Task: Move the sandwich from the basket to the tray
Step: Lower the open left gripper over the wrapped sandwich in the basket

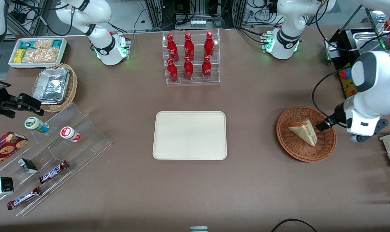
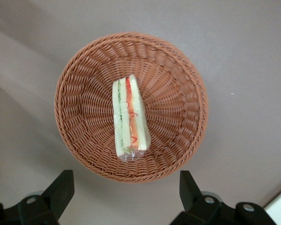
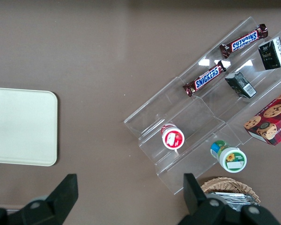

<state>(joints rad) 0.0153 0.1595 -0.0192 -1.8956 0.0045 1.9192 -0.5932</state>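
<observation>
Sandwich [image 1: 304,131]: clear-wrapped triangular wedge, pale bread, red-orange and green filling along its edge, lying in the basket [image 1: 288,141]. Basket is round, shallow, reddish-brown woven wicker, toward the working arm's end of the table. Tray [image 1: 190,135]: flat cream rectangle, rounded corners, low rim, bare, mid-table and well apart from the basket. Gripper [image 2: 124,199] hovers above the basket rim, black fingers [image 2: 61,187] spread wide, holding nothing. Table [image 1: 246,180]: matte brown surface. A clear rack of red bottles [image 1: 190,58] stands farther from the front camera than the tray.
</observation>
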